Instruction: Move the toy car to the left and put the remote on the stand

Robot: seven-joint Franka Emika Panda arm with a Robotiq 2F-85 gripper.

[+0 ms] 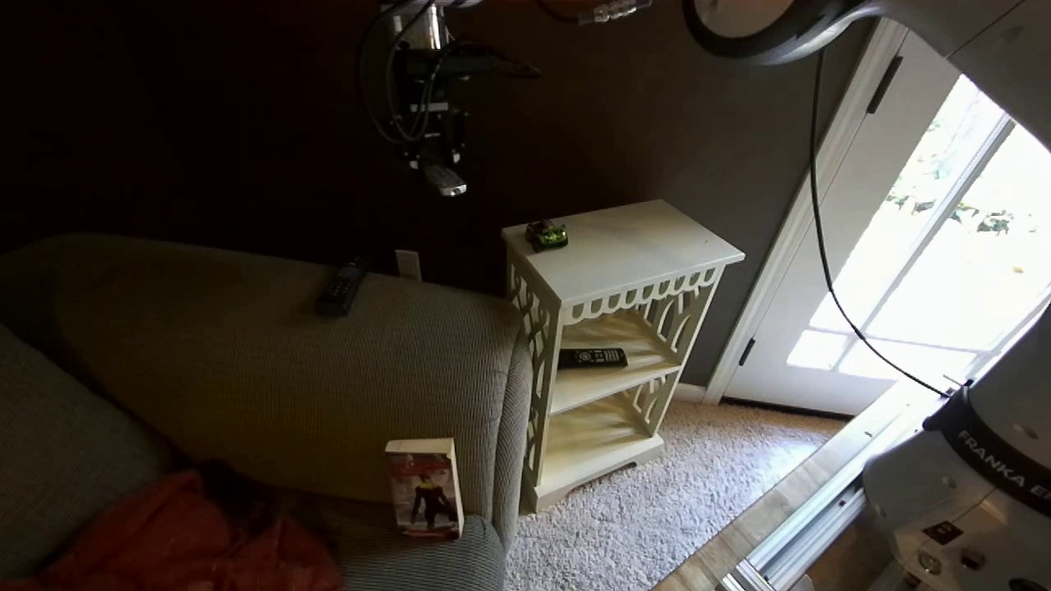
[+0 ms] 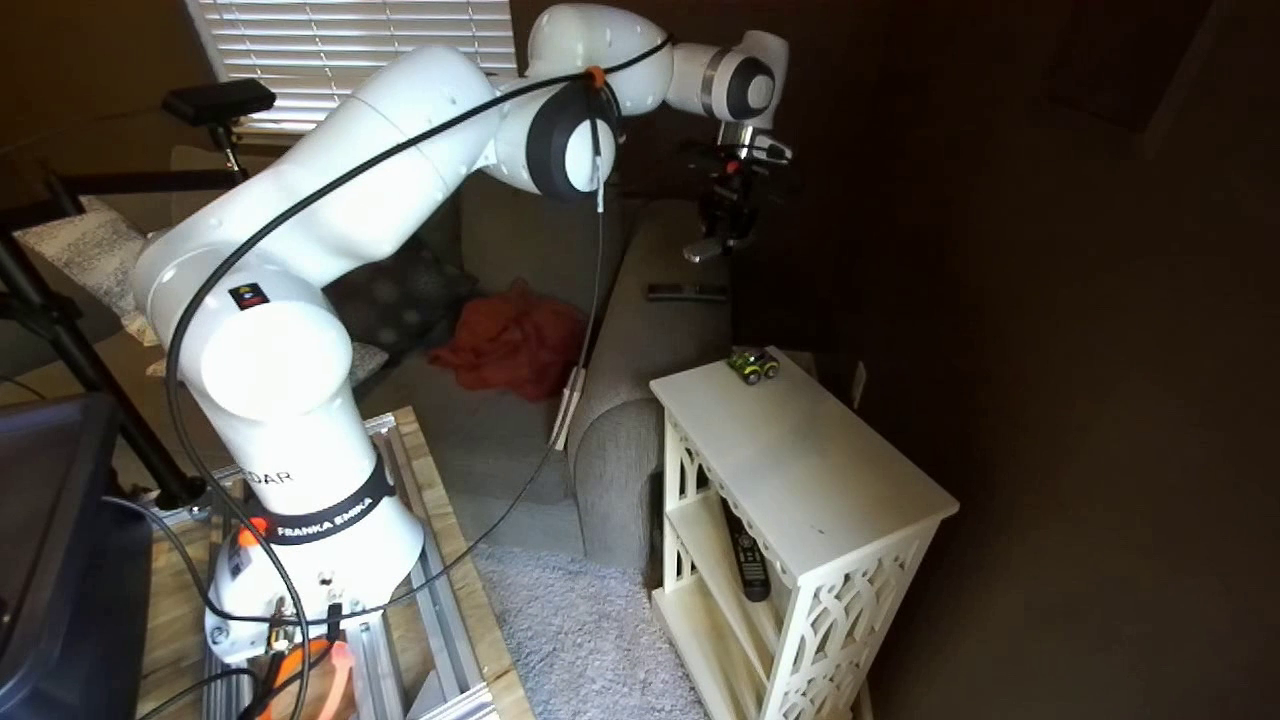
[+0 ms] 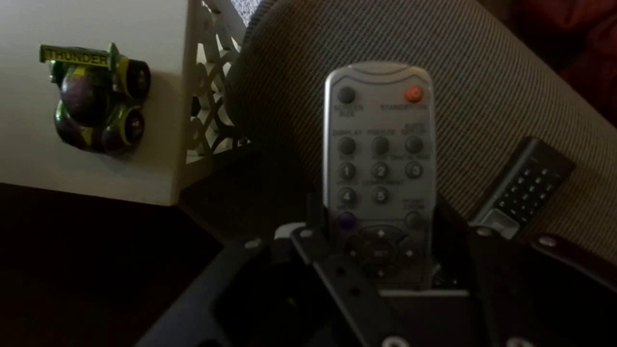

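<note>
Gripper (image 3: 379, 226) pinches the remote (image 3: 381, 144) in mid-air, just right of centre in the wrist frame. Car (image 3: 89, 99) sits on the stand (image 3: 161, 166) near its edge, upper left of that frame.

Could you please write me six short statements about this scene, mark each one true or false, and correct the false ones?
1. The hand grips the light grey remote. True.
2. The light grey remote lies on the sofa. False: it is held in the air.
3. The toy car sits on top of the stand. True.
4. The toy car bears the word LIGHTNING. False: it reads THUNDER.
5. A black remote lies on the shelf just below the stand's top. True.
6. Every button on the light grey remote is green. False: most look grey, and one is orange.
</note>
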